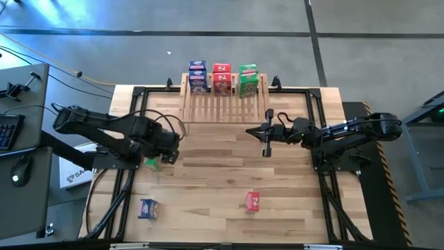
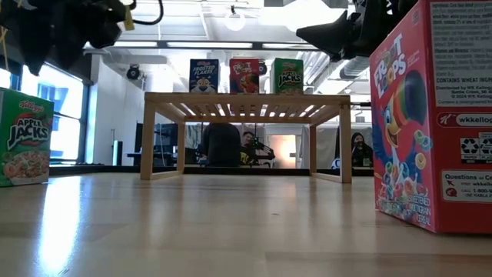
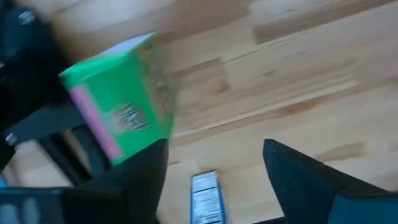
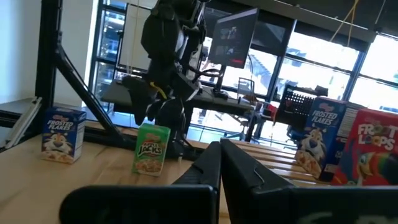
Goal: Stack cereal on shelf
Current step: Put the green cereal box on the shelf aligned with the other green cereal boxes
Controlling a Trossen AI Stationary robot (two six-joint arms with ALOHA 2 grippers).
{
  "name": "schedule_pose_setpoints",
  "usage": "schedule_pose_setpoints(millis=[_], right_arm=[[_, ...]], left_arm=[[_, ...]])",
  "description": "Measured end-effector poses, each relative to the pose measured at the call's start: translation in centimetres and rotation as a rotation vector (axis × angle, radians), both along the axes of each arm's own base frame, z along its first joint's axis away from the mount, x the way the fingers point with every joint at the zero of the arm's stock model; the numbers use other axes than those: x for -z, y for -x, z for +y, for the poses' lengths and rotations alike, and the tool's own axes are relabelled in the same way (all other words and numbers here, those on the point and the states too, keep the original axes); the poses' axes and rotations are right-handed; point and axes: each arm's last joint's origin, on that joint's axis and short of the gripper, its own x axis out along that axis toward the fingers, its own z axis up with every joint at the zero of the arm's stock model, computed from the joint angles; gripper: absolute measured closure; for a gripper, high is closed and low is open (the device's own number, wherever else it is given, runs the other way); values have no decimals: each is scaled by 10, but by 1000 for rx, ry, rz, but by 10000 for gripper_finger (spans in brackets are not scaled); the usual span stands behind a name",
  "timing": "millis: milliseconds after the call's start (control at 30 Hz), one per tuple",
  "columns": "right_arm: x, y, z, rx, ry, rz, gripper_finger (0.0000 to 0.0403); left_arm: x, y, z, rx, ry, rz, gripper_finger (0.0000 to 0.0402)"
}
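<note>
The left gripper (image 1: 161, 157) hangs just above the green cereal box (image 1: 152, 163) standing on the counter (image 1: 208, 180), its fingers (image 3: 298, 171) spread and not yet around it. To grab well, it likely needs to centre the box between the fingers, drop lower, then close on the broad faces so the box stays upright. The shelf (image 1: 223, 105) at the far edge already carries blue, red and green boxes. A blue box (image 1: 148, 207) and a red box (image 1: 252, 201) wait near the front. The right gripper (image 1: 267, 132) idles by the shelf, fingers together.
</note>
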Motion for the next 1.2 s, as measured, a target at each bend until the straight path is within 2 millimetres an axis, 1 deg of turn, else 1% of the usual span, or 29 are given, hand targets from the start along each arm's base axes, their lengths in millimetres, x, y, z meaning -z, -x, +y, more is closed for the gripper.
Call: schedule_pose_setpoints(millis=[133,267,400,500,600,700,833,1033,1200], right_arm=[[0,0,0,-13,0,0,403],[0,0,0,-16,-6,2,403],[1,0,1,-19,-9,7,403],[1,0,1,-22,-11,7,403],[1,0,1,-26,-15,7,403],[1,0,1,-38,-17,8,402],[1,0,1,-45,-16,8,402],[1,0,1,-47,-19,8,402],[1,0,1,-48,-20,8,402]], left_arm=[[0,11,-7,-50,-17,106,126],[2,14,-14,-90,-27,136,122],[17,18,-20,-97,-15,153,122],[28,23,-21,-97,-25,204,122],[34,25,-20,-98,-34,231,122],[40,26,-19,-97,-46,237,122],[48,23,-19,-94,-65,187,122],[53,25,-17,-97,-107,192,124],[56,23,-18,-79,-101,171,141]])
